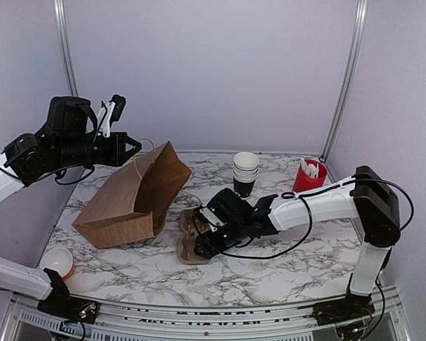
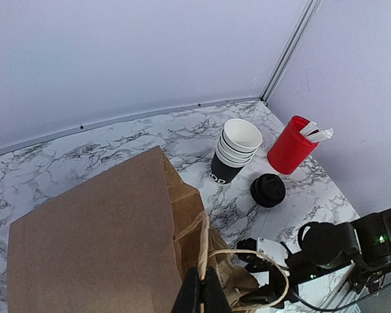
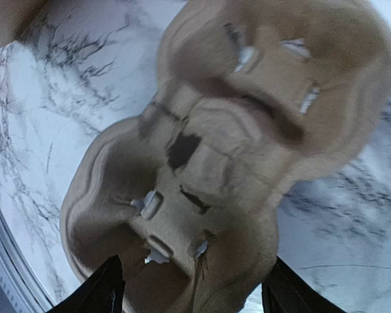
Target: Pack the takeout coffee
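The brown paper bag [image 1: 135,195] lies tilted on the marble table, its mouth facing right. My left gripper [image 1: 133,148] is shut on the bag's paper handle [image 2: 215,222] and holds it up; its closed fingers [image 2: 194,295] show in the left wrist view. A round black lid [image 2: 268,190] lies flat on the table beside the stack of cups. The single black cup does not clearly show. My right gripper [image 1: 201,240] is open, low over a brown pulp cup carrier [image 3: 234,130], its fingers [image 3: 107,287] straddling the carrier's near end.
A stack of white-rimmed nested cups [image 1: 245,172] stands at the back. A red cup with white sticks [image 1: 309,175] stands at the back right. A small cup, white inside [image 1: 57,261], sits by the front left edge. Walls close the back and sides.
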Robot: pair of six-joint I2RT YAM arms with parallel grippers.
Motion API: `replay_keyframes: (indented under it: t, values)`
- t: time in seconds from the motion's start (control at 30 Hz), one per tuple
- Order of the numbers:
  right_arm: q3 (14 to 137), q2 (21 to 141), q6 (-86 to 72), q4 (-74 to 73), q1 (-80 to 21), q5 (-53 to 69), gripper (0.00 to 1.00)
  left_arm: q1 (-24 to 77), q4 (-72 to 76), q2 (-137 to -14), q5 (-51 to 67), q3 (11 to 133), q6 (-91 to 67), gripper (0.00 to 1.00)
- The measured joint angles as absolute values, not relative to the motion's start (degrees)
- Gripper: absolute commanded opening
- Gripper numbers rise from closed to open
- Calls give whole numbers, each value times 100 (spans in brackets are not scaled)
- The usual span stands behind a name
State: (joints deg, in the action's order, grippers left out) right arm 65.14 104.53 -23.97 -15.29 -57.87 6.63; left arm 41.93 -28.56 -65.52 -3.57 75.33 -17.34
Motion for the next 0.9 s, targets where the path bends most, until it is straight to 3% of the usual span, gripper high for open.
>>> replay_keyframes:
  t: [0.27, 0.67, 0.9]
  values:
    - [7231, 10980, -2735, -1485, -6479, 794, 71, 4193, -2856, -6552, -405, 7533, -1710, 0]
    - [7629, 10720, -1205, -1933, -5846, 576, 71, 4193, -2856, -6552, -528, 7533, -1691, 0]
    - [8617, 11399, -486, -2008, -5833, 681, 70, 4193, -2882, -6545, -1052, 7533, -1741, 0]
